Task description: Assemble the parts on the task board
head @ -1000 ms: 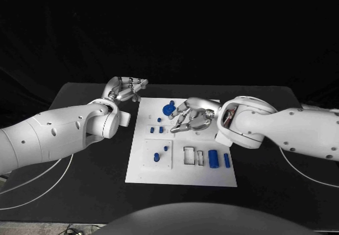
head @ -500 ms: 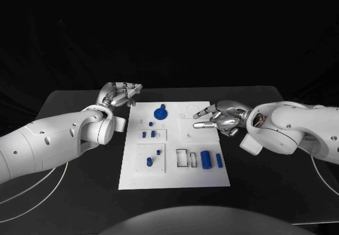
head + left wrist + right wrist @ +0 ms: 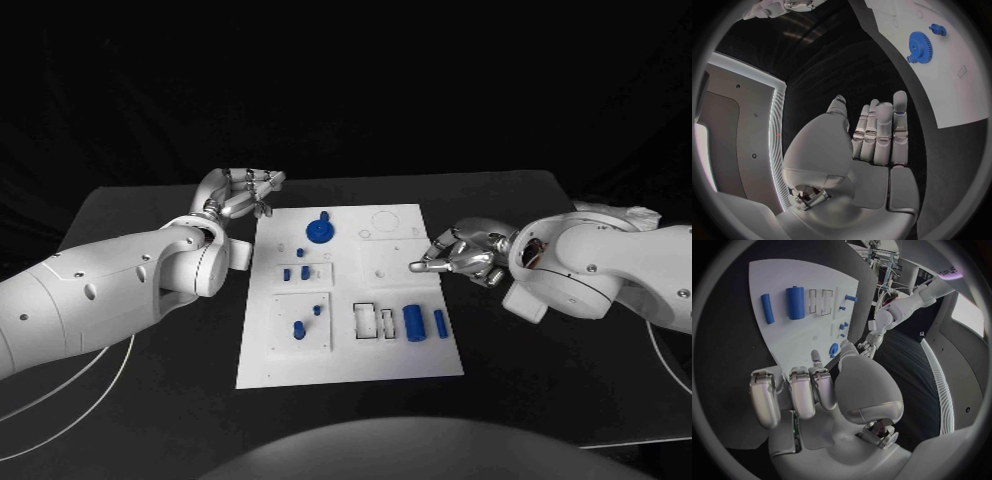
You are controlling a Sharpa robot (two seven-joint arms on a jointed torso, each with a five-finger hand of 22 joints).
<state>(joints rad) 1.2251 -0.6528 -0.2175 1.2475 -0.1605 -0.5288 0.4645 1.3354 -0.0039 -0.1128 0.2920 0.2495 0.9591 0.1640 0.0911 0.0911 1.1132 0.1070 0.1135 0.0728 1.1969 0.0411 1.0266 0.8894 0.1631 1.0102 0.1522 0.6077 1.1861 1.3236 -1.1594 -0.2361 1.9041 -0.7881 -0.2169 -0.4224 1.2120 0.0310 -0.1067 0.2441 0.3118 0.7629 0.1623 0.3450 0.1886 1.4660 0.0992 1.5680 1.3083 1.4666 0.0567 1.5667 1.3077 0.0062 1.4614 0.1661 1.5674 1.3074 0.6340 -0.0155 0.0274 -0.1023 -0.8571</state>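
The white task board (image 3: pixel 353 355) lies mid-table. A blue gear (image 3: pixel 320 232) with a small blue piece beside it sits near the far edge. Small blue pegs (image 3: pixel 296 272) stand in the left blocks, and two blue cylinders (image 3: pixel 414 323) lie near the right edge. My left hand (image 3: pixel 245 190) hovers off the board's far left corner, fingers nearly straight, holding nothing. My right hand (image 3: pixel 464 255) hangs just off the right edge, fingers loosely bent, one pointing at the board, nothing in it. The wrist views show the gear (image 3: pixel 920 47), left hand (image 3: pixel 873 145), right hand (image 3: pixel 817 400) and cylinders (image 3: pixel 794 302).
The black table (image 3: pixel 159 380) reaches past the board on every side. Two rectangular slots (image 3: pixel 375 322) sit beside the cylinders. Thin white cables (image 3: pixel 87 375) trail over the table at the left and right.
My right hand has drawn back from above the gear to beyond the board's right edge. The left hand has hardly moved. The camera has shifted.
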